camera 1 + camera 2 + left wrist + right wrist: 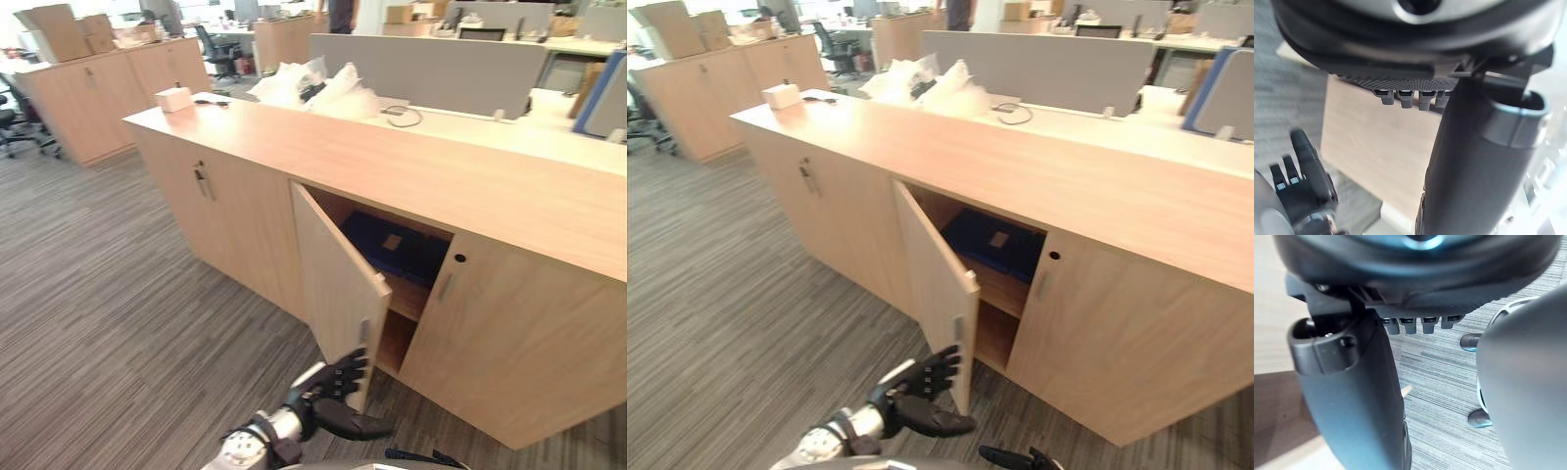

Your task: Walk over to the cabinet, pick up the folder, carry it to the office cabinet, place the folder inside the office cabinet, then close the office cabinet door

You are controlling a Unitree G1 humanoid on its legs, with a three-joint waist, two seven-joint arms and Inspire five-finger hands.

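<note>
The dark blue flat folder point(397, 245) lies on the upper shelf inside the long light-wood office cabinet point(509, 343), at the centre of the frame, so I judge that closing the door is what remains. The light-wood cabinet door point(338, 284) stands half open, swung out toward the lower centre. The left hand point(333, 387) is at the door's bottom free corner. Its fingers point(350, 370) are spread and fairly straight against the outer face, the thumb juts out below, and it holds nothing. The right hand point(1014, 457) hangs at the bottom edge, fingers loose and empty.

The contact sits very low and right at the free edge, just under the small metal handle point(364, 331). A push there may let the fingers slide off past the corner, leaving the door ajar. If the fingertips curl round the edge, they could be nipped against the neighbouring closed door point(490, 333). The folder's front is set back from the shelf lip; if it overhung, the door would stop short on it. A hard shove could make the door bounce back open.
</note>
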